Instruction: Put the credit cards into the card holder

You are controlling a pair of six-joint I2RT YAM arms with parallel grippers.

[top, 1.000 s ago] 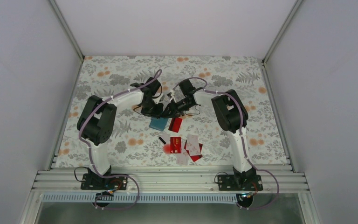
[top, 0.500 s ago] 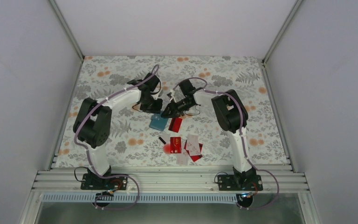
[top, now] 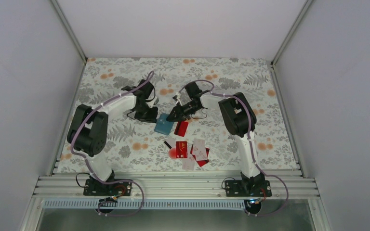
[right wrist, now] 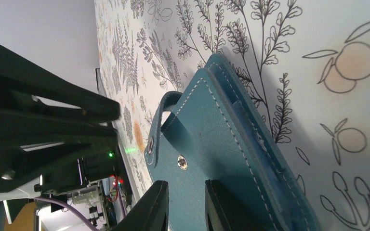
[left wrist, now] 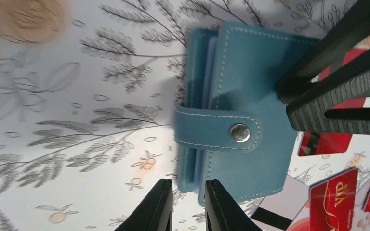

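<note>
Card holder [top: 164,126] lies flat on the floral table cover [top: 115,77] near the middle, with one red card [top: 181,127] just beside it on its right; the other credit cards [top: 192,150] lie in a loose overlapping cluster nearer the bases. In the top view the left arm rises from its base, folds at a high elbow and reaches inward, so the left gripper [top: 153,116] sits at the holder's far left corner; the right arm bends the same way from the other side, and the right gripper [top: 171,117] points at the holder's far edge.

From the left wrist, the card holder [left wrist: 241,86] fills the centre, its strap [left wrist: 217,130] laid across the cover; the left gripper [left wrist: 189,192] has its jaws a little apart at the holder's edge, with nothing clamped between them; the right gripper's fingers [left wrist: 337,101] overlap the holder's opposite edge; red cards [left wrist: 332,195] show beyond.

From the right wrist, the card holder [right wrist: 221,159] slants across the cloth, strap looped free; the right gripper [right wrist: 185,192] has its jaws narrowly apart over the cover; whether they touch it I cannot tell; the left gripper's fingers [right wrist: 53,91] stand beside the holder.
</note>
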